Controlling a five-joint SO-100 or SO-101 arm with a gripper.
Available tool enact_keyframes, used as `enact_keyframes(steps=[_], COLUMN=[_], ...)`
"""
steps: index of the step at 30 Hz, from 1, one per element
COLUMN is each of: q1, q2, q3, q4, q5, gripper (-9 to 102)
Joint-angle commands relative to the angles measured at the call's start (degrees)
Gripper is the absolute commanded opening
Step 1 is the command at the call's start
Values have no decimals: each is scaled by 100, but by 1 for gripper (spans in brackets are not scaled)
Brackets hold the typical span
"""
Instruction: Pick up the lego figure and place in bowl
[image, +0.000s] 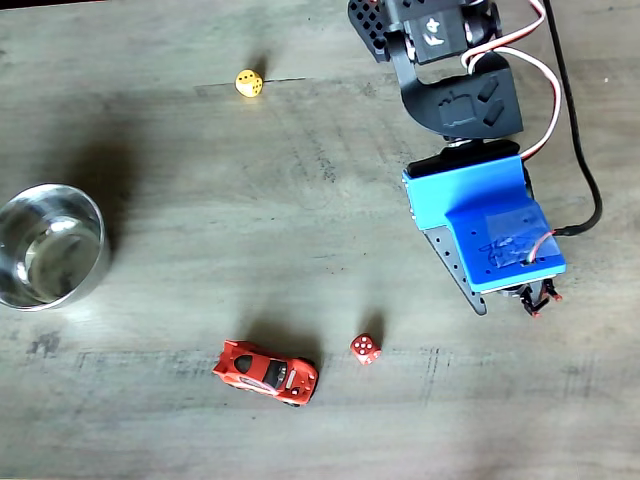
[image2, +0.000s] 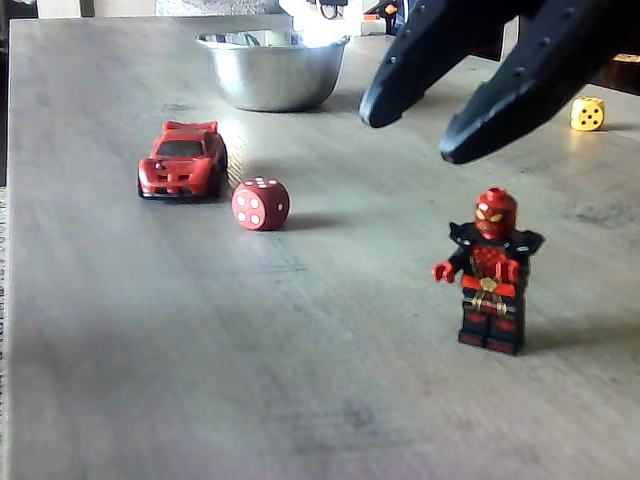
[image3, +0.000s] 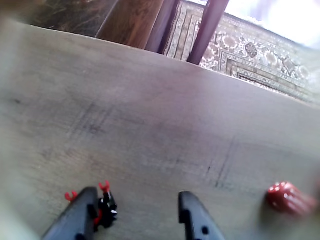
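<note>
The lego figure stands upright on the wooden table, black with a red head and red hands. My gripper is open, its two black fingers hanging just above and behind the figure. In the wrist view the lego figure is partly hidden behind the left finger's tip, with the gripper spread wide. From above, the blue gripper body hides most of the lego figure; the gripper is over it. The steel bowl stands far to the left, also seen as the bowl at the back.
A red toy car and a red die lie between the gripper and the bowl's side. A yellow die rests farther off. In the wrist view the table edge is ahead, with a carpet beyond.
</note>
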Motion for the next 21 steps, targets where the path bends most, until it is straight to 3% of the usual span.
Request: enact_keyframes(steps=[1, 8, 15, 21], q1=[-18, -26, -35, -193], q2=[193, 193, 141, 123], q3=[-18, -18, -9, -9], q4=[-53, -53, -53, -53], q5=[-53, -62, -53, -44], gripper=[19, 19, 28, 29])
